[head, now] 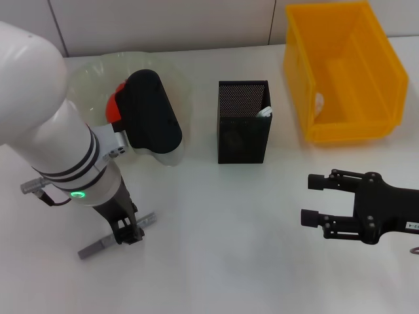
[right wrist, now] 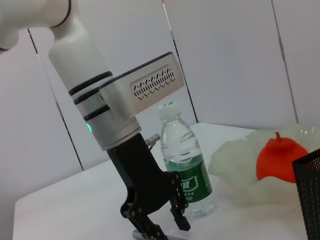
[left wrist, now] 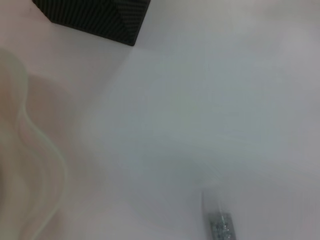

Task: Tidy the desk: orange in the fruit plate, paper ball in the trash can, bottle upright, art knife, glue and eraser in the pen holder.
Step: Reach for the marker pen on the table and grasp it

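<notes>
Left gripper stands over the art knife, a grey bar lying flat on the tabletop; its long axis runs crosswise between the partly open fingers, which straddle it without visibly clamping. Beyond stands the pen holder. Right gripper, fingers open and empty, hovers well apart.

Bottle label: green, with white print too small to read.
Bottle cap: a green mark, not legible.
Right arm tag: dark characters, unreadable.
Elsewhere: no legible text.
</notes>
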Robot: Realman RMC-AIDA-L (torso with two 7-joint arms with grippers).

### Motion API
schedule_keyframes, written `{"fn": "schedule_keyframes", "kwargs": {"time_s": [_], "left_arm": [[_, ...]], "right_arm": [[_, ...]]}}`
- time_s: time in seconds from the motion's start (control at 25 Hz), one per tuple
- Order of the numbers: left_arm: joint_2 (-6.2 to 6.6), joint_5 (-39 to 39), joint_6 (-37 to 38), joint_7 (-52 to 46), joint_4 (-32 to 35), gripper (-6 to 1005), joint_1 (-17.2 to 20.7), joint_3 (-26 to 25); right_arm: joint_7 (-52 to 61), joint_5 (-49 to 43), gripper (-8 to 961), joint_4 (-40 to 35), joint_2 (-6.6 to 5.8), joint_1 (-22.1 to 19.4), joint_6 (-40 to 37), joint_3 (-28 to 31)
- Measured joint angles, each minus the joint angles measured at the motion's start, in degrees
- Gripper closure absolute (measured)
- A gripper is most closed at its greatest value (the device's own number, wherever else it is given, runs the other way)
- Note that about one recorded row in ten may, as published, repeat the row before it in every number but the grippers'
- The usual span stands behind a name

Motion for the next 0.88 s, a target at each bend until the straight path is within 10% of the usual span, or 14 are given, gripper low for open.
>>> {"fn": "schedule_keyframes", "kwargs": {"time_s": [0.88], "left_arm": [[0.00,-0.7,0.2,0.0,-2.9,610,-1.9,0.5]], "right_arm": [[0.0,0.1,201,0.0,0.00,0.2,0.0,0.0]]}}
